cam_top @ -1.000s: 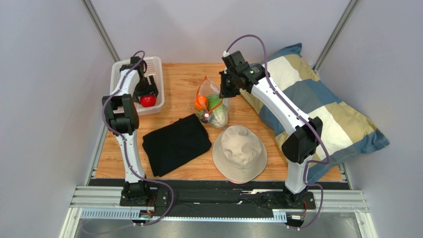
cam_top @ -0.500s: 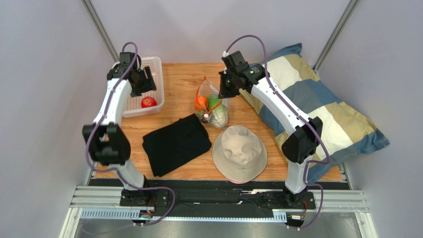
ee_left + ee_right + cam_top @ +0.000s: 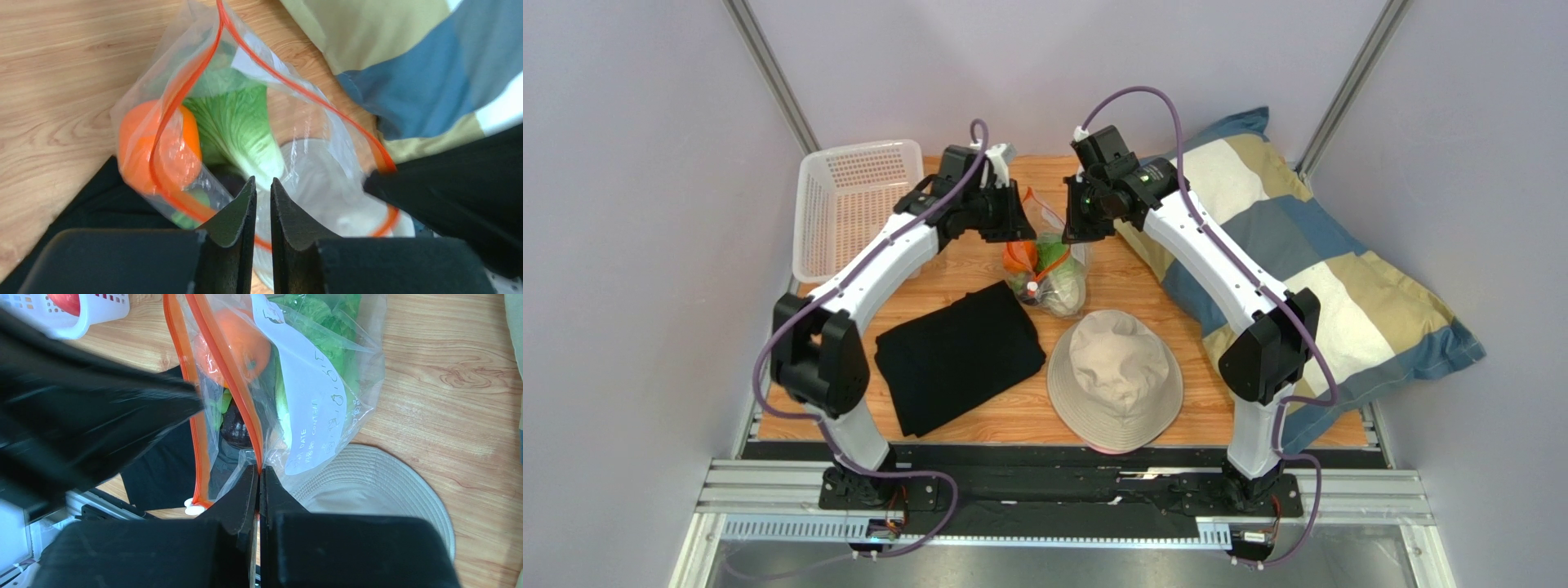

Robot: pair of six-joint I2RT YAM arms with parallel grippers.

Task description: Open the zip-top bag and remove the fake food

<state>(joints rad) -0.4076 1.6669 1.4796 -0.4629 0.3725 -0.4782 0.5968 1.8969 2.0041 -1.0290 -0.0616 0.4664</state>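
I see the zip-top bag (image 3: 1053,272) mid-table, clear and crinkly, its orange-red zip strip (image 3: 228,367) parted so the mouth gapes upward, with a white label (image 3: 313,398) on 1 side. The right gripper (image 3: 258,471) is pressed together on the strip at the rim, holding it up. The left gripper (image 3: 263,184) hangs over the mouth, its fingers nearly together with a slit between; I cannot tell whether they catch any film.

Around the bag lie 1 black cloth (image 3: 959,355) touching its near-left side, 1 beige hat (image 3: 1116,377) just beside its near end, 1 patchwork pillow (image 3: 1308,270) to the right and 1 white basket (image 3: 844,202) well to the left. The left arm covers the bag's far-left edge from above.

Inside I count at least 4 pieces: 1 orange fruit (image 3: 156,153), 1 cabbage (image 3: 239,125), 1 dark fruit (image 3: 236,425), 1 smaller green piece. 1 red apple (image 3: 66,300) lies in the basket.
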